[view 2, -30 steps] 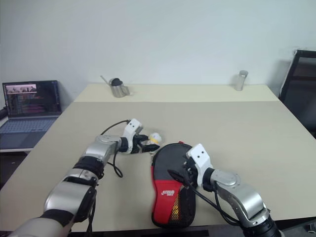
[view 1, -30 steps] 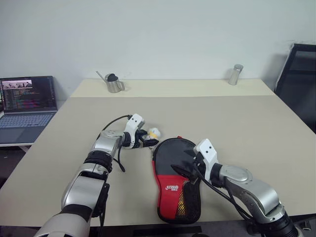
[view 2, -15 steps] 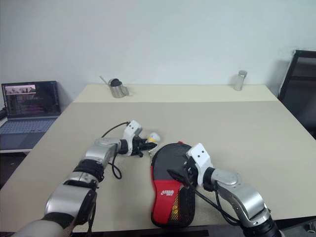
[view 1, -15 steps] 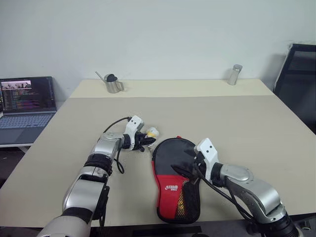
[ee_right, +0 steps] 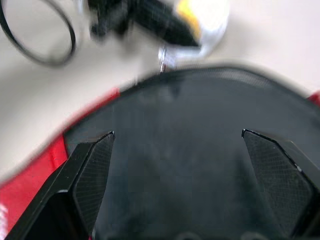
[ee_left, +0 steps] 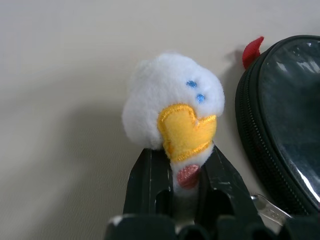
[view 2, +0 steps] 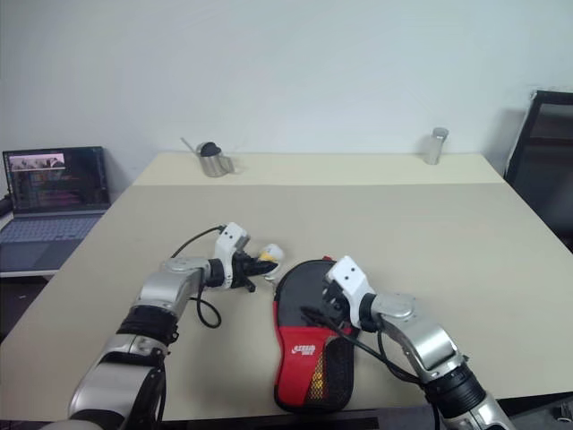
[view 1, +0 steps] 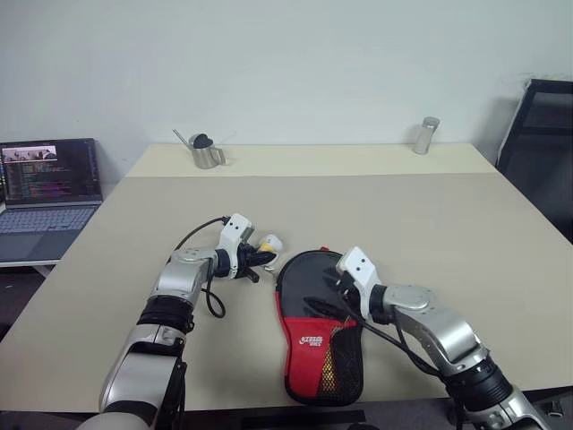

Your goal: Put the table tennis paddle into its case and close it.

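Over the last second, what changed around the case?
The left gripper closed on the plush duck charm by the case, which shifted slightly toward the robot's left. The right gripper moved further over the case top, jaws open. The case, metal jug and shaker stayed put.

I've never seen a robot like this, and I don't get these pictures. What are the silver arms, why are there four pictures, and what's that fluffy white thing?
The silver arms belong to a robot that looks a bit like a person. Two pictures come from cameras in its head, looking down at a table. The other two come from little cameras on its wrists, so you see its black fingers up close.

On the table lies a black and red case for a table tennis paddle. The fluffy white thing is a small plush charm with a yellow beak. The left gripper is shut on it, pinching it beside the case's zip. The right gripper is open wide, hovering just over the case. At the far edge stand a metal pitcher and a metal cup. A laptop sits beside the table.
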### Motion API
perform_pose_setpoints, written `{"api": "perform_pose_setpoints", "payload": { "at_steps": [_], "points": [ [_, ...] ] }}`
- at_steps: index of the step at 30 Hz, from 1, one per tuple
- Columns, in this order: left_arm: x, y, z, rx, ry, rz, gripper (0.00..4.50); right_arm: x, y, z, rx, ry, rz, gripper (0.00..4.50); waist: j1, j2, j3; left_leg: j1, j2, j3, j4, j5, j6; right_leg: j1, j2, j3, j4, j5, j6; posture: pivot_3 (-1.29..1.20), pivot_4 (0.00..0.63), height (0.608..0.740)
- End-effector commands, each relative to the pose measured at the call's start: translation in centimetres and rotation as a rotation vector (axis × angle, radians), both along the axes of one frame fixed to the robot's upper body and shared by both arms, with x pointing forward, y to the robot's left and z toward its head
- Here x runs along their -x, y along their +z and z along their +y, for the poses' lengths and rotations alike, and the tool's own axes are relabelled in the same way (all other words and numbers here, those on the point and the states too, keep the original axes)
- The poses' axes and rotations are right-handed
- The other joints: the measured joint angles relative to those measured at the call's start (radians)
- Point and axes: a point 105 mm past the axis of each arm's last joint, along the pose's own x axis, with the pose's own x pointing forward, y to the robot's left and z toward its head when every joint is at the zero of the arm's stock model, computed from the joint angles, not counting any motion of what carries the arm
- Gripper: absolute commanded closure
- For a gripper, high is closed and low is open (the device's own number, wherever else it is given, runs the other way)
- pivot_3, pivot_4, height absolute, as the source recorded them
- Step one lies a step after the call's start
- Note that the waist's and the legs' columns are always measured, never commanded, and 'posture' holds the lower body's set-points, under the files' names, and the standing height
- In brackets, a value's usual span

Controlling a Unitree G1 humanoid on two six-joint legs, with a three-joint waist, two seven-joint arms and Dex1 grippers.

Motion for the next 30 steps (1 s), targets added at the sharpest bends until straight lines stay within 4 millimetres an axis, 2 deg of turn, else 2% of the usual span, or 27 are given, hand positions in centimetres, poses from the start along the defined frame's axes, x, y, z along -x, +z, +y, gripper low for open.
{"api": "perform_pose_setpoints", "payload": {
  "at_steps": [1,5,13,20,27,30],
  "points": [
    [-0.2,2.3,0.0,0.000,-0.019,-0.072,4.31,0.7,0.6,0.7,0.019,0.054,-0.027,0.00,0.000,0.000,0.000,0.000,0.000,0.000,0.000,0.000,0.000,0.000,0.000,0.000,0.000,0.000,0.000,0.00,0.150,0.740],
    [-0.3,3.0,-0.8,-0.020,-0.063,-0.089,4.31,1.2,-0.5,0.5,0.077,0.056,0.001,0.00,0.001,0.000,0.000,0.000,0.000,0.000,0.000,0.000,0.000,0.000,0.000,0.000,0.000,0.000,0.000,0.00,0.150,0.740],
    [-2.2,3.5,-3.3,-0.124,-0.148,-0.149,4.31,0.5,-1.7,-0.2,0.147,-0.013,0.004,0.00,0.004,-0.001,-0.001,0.001,-0.001,0.000,0.001,0.000,0.000,0.001,0.000,-0.001,0.000,0.000,0.000,0.00,0.150,0.740],
    [-3.9,3.2,-4.3,-0.191,-0.118,-0.220,4.31,-0.1,-1.7,-0.1,0.156,-0.039,0.003,0.00,0.003,-0.001,-0.001,0.002,-0.001,-0.001,0.001,0.000,0.000,0.002,0.000,-0.002,0.001,0.000,0.000,0.00,0.150,0.740],
    [-4.9,4.5,-5.6,-0.244,-0.093,-0.318,4.31,-0.6,-2.4,-0.3,0.159,-0.083,0.034,0.00,0.003,-0.001,-0.001,0.001,-0.001,-0.001,0.001,0.000,0.000,0.002,0.000,-0.003,0.001,0.000,0.000,0.00,0.150,0.740],
    [-5.0,4.9,-6.4,-0.264,-0.111,-0.336,4.31,-0.3,-3.3,-0.7,0.173,-0.087,0.084,0.00,0.003,-0.001,-0.001,0.002,-0.001,-0.001,0.001,0.000,0.000,0.002,0.000,-0.003,0.001,0.000,0.000,0.00,0.150,0.740]
  ]
}}
